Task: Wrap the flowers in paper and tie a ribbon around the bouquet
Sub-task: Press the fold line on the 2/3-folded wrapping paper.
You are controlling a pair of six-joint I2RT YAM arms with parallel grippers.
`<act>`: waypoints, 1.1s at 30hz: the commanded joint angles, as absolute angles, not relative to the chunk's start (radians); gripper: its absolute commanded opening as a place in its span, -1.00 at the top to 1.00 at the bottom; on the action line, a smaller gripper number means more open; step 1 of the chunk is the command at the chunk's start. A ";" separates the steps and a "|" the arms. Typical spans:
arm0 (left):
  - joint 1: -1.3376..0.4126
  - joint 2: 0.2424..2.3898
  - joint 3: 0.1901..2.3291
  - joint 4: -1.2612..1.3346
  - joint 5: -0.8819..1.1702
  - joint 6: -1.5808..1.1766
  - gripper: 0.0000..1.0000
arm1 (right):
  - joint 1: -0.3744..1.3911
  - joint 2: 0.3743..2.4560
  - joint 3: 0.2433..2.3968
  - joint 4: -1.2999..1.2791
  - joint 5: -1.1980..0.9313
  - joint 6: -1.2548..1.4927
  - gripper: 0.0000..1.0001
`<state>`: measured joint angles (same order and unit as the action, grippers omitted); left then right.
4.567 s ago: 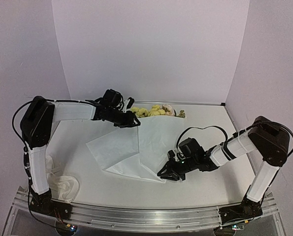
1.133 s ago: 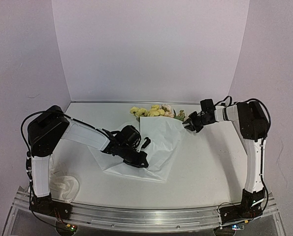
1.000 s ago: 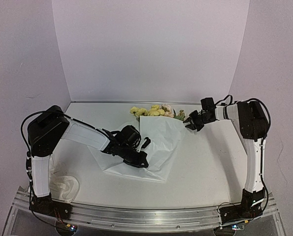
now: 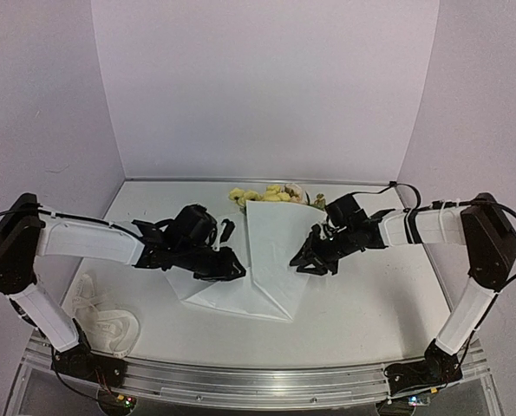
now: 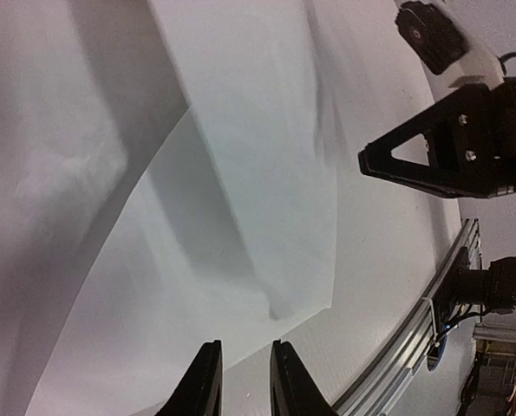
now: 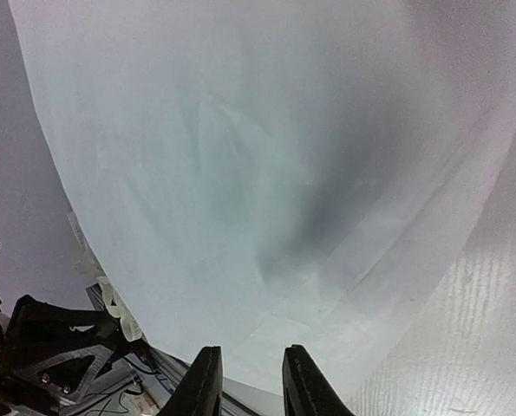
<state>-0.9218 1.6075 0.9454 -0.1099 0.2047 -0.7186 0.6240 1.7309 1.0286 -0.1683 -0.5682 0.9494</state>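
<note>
The white paper (image 4: 273, 251) lies folded into a tapered cone at the table's middle, with the yellow and cream flowers (image 4: 271, 195) poking out of its far end. My left gripper (image 4: 231, 268) sits low at the cone's left side, over the flat flap. In the left wrist view it (image 5: 244, 345) stands narrowly open, with paper (image 5: 240, 147) beyond the tips. My right gripper (image 4: 306, 262) hovers at the cone's right edge; the right wrist view shows it (image 6: 251, 348) narrowly open above the paper (image 6: 266, 173). The cream ribbon (image 4: 112, 326) lies coiled at the near left.
White backdrop walls close off the back and both sides. A metal rail (image 4: 240, 381) runs along the near table edge, with the arm bases on it. The left forearm stretches across the table's left half, above the ribbon.
My left gripper has let go of the paper and drawn back to the left. The right gripper has swung from the flowers' end down to the cone's right edge.
</note>
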 commanded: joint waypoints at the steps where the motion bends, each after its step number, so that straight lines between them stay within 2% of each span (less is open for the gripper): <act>1: -0.920 1.467 0.814 -0.183 0.112 -0.921 0.57 | 0.704 1.765 1.009 0.034 -0.539 1.007 0.53; 6: -0.914 1.289 0.644 -0.258 0.028 -1.119 0.48 | 0.772 1.799 1.001 0.083 -0.510 1.021 0.54; 12: -0.898 1.201 0.518 -0.149 -0.018 -1.218 0.36 | 0.804 1.887 1.067 0.116 -0.507 1.045 0.55; 16: -0.897 1.233 0.490 -0.019 -0.004 -1.222 0.30 | 0.821 1.953 1.115 0.140 -0.511 1.084 0.56; 22: -0.902 1.283 0.551 0.086 0.092 -1.128 0.38 | 0.832 1.995 1.118 0.170 -0.497 1.116 0.57; 33: -0.929 1.551 0.684 0.180 0.252 -0.998 0.55 | 0.849 1.995 1.077 0.233 -0.491 1.167 0.58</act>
<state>-0.9190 1.4961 0.6357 0.1037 0.1774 -1.0532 0.8358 1.9972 1.0878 0.1859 -0.5121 1.1404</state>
